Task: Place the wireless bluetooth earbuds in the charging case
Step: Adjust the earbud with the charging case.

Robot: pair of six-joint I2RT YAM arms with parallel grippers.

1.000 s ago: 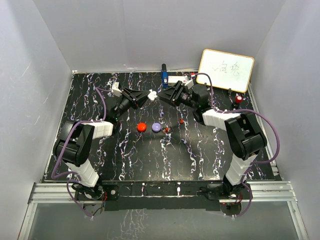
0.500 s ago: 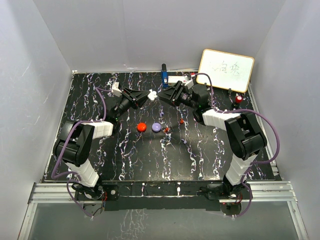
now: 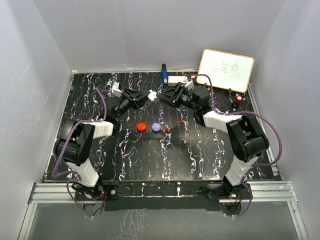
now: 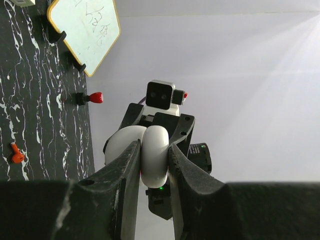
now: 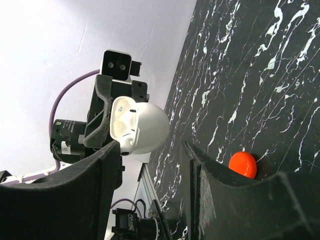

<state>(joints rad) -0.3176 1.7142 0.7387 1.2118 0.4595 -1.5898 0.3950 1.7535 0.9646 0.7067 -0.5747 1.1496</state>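
My left gripper [image 3: 149,95] is shut on the white charging case [image 3: 152,96], held up in the air over the far middle of the table. In the left wrist view its fingers [image 4: 131,160] squeeze the case [image 4: 154,155] from both sides. My right gripper [image 3: 161,95] faces it from the right and stands open [image 5: 151,147], nothing between its fingers. The case's lid is open [image 5: 137,127], and a white earbud stem [image 5: 124,143] pokes from its lower edge, just above my right gripper's left finger. Tiny earbud pieces lie on the table: red [image 3: 181,121], red-white [image 3: 165,130], purple [image 3: 185,142].
A red puck [image 3: 141,127] and a purple puck [image 3: 156,127] lie mid-table. A whiteboard [image 3: 225,70] leans at the back right with a red-capped object [image 3: 239,99] beside it. A blue item [image 3: 164,75] and a white box [image 3: 176,79] sit at the back edge.
The right arm's elbow has shifted slightly to the right. Both grippers stand as before, the case still in the left one.
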